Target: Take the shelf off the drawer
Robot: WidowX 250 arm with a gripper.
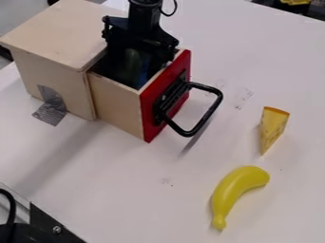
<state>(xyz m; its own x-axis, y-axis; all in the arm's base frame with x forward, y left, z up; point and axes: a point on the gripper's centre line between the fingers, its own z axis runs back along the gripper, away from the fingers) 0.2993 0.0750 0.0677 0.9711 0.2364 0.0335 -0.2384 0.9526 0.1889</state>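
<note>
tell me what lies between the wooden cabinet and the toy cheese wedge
In the camera view, the open drawer with its red front and black handle, then white tabletop.

Red-fronted drawer [147, 108] — open, contents unclear

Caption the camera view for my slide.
Black gripper at an open, red-fronted drawer, with a cheese wedge and banana nearby on the white table.

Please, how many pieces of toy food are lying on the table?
2: the cheese wedge, right of the drawer, and the banana, nearer the camera. Others may hide behind the drawer.
</note>
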